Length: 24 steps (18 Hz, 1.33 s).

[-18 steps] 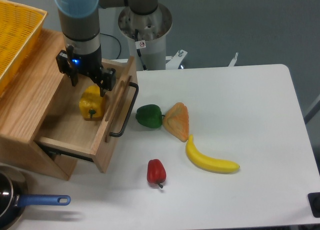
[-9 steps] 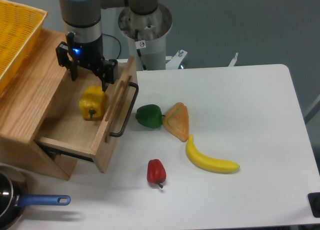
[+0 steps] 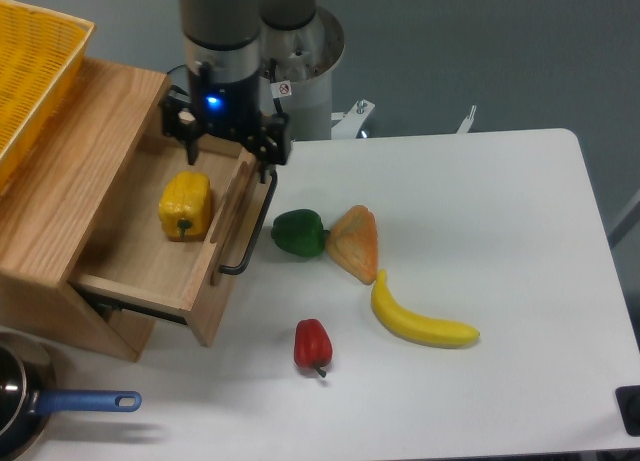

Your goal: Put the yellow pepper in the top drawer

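Camera view: glossy, blocky yellow pepper (image 3: pixel 185 206) lies in the light-wood top drawer (image 3: pixel 150 266); gripper (image 3: pixel 229 149) spread, empty.

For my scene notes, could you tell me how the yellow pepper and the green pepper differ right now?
The yellow pepper lies inside the open top drawer; the green pepper lies on the white table, touching an orange wedge-shaped item. The yellow one looks taller and blockier, the green one rounder and darker. Both are glossy, similar in size, and free of the gripper.

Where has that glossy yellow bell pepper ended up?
The glossy yellow bell pepper lies inside the open light-wood top drawer, on the picture's left, just behind the drawer's front panel with the black bar handle. The gripper is above it, not touching.
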### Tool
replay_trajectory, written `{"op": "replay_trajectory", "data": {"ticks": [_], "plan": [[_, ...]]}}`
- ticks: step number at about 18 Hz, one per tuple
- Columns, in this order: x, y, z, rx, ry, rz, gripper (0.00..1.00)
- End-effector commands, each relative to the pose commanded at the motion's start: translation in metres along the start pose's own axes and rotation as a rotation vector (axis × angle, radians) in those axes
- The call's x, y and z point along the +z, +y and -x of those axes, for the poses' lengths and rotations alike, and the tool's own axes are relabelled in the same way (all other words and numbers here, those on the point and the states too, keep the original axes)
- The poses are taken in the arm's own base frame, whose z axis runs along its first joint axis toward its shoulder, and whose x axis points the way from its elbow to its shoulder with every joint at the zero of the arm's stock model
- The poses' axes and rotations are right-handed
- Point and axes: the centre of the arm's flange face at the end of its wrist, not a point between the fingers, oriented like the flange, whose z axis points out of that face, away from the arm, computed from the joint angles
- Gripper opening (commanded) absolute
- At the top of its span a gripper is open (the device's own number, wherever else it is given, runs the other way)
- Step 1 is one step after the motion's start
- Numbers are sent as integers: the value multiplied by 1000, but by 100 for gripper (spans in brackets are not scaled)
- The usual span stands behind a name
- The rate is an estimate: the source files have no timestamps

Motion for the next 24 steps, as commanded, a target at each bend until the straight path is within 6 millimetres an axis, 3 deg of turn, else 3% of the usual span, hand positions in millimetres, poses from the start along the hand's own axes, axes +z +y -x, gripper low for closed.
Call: {"op": "replay_trajectory", "data": {"ticks": [3, 10, 15, 21, 24], "plan": [[6, -1, 36, 3, -46, -17, 100], [17, 22, 119, 202, -69, 28, 100], [47, 40, 156, 571, -42, 177, 100], [81, 55, 211, 730, 22, 231, 100], [88, 50, 223, 754, 35, 228, 100]]}}
